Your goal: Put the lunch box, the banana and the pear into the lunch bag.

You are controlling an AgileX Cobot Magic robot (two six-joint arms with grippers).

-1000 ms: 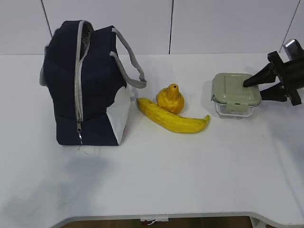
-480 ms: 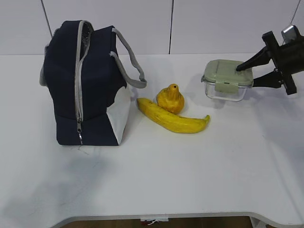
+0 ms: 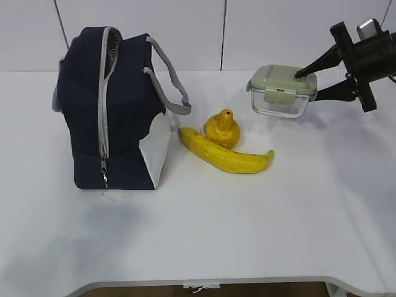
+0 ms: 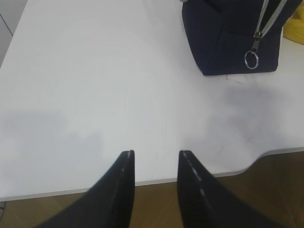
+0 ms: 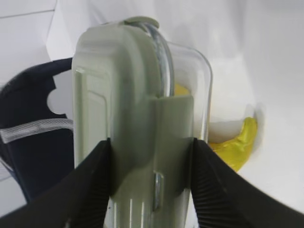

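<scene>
1. The right gripper [image 3: 307,86] has its fingers clamped on the clear rectangular lunch box with a sage-green lid [image 3: 281,91], lifted off the white table [image 3: 247,216] at far right.
2. The left gripper [image 4: 156,156] hangs over the table's near edge with fingers apart, holding nothing.
3. The curved yellow banana [image 3: 224,153] lies mid-table, touching the squat yellow-orange pear [image 3: 222,128].
4. The boxy navy-blue fabric lunch bag [image 3: 111,111] stands at left.

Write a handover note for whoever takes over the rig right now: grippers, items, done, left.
Right gripper: shut on the lunch box, held above the table, right of the pear.
Left gripper: open, empty, near the table's front edge.
Bag: upright at left, top zipper open.
Pear and banana: on the table beside the bag, touching.
Done: box picked up.
Left: box, banana and pear into the bag.
</scene>
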